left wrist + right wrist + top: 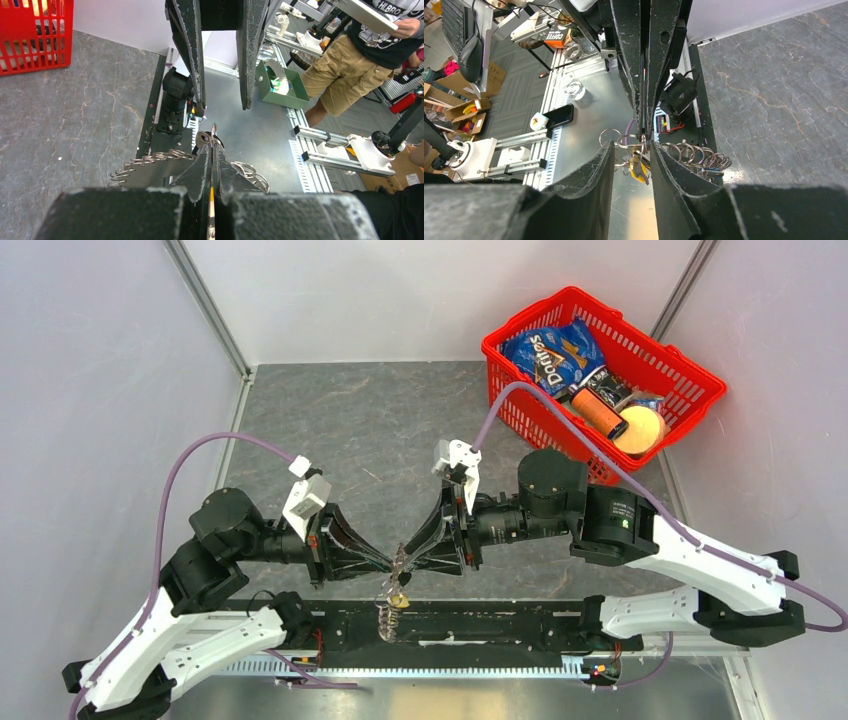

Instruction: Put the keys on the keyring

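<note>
My left gripper (392, 562) (213, 144) is shut on a thin metal ring of the keyring (213, 131), seen edge-on between its fingertips. More silver rings (150, 160) of the keyring fan out to either side and hang below in the top view (388, 620). A yellow-headed key (640, 169) (399, 597) dangles from the rings just under the grip. A blue-headed key (711, 173) lies among the rings to the right. My right gripper (409, 556) (631, 149) faces the left one tip to tip, open, its fingers on either side of the hanging rings and the yellow key. The black key hangs among the rings.
A red basket (700, 370) with a chips bag, a can and a round yellow item stands at the back right. A black rail (500, 625) runs along the near table edge under the grippers. Grey walls close in both sides.
</note>
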Controlling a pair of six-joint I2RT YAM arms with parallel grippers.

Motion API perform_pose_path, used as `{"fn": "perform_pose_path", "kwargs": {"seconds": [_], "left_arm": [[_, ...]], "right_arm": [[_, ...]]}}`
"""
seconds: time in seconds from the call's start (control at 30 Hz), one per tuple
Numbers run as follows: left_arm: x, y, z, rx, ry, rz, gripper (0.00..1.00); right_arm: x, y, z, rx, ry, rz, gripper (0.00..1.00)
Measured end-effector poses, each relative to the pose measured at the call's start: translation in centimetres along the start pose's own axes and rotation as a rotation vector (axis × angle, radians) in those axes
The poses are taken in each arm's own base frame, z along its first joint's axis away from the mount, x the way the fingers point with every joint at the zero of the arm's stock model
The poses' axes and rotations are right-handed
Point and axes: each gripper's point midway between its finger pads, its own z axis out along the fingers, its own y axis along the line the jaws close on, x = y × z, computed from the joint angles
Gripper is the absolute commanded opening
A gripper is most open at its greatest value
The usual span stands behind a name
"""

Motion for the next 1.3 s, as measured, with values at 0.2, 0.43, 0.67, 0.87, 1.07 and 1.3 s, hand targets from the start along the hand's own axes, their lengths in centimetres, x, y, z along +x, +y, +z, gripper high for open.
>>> {"fn": "perform_pose_path", "kwargs": {"seconds": [0.2, 0.43, 0.67, 0.87, 1.07, 1.3], "left_arm": [[-0.1, 0.1, 0.0, -0.006, -0.005, 0.002, 0.02], [-0.3, 0.4, 0.0, -0.022, -0.014, 0.005, 0.02], [-0.3, 0.4, 0.0, -0.024, -0.017, 0.006, 0.02], [-0.5, 0.5, -0.1, -0.036, -0.026, 0.01, 0.02], [-0.5, 0.5, -0.1, -0.042, -0.03, 0.011, 0.02], [-0.7, 0.4, -0.3, -0.04, -0.038, 0.018, 0.02]], "right_arm": [[0.1, -0.1, 0.2, 0.001, 0.005, 0.002, 0.39], [0.6, -0.5, 0.8, 0.006, 0.022, 0.009, 0.37], [1.0, -0.7, 1.0, 0.012, 0.038, 0.015, 0.32], [1.2, -0.8, 1.0, 0.013, 0.046, 0.018, 0.29], [1.3, -0.9, 1.1, 0.015, 0.052, 0.016, 0.03], [1.6, -1.1, 1.1, 0.021, 0.062, 0.015, 0.0]]}}
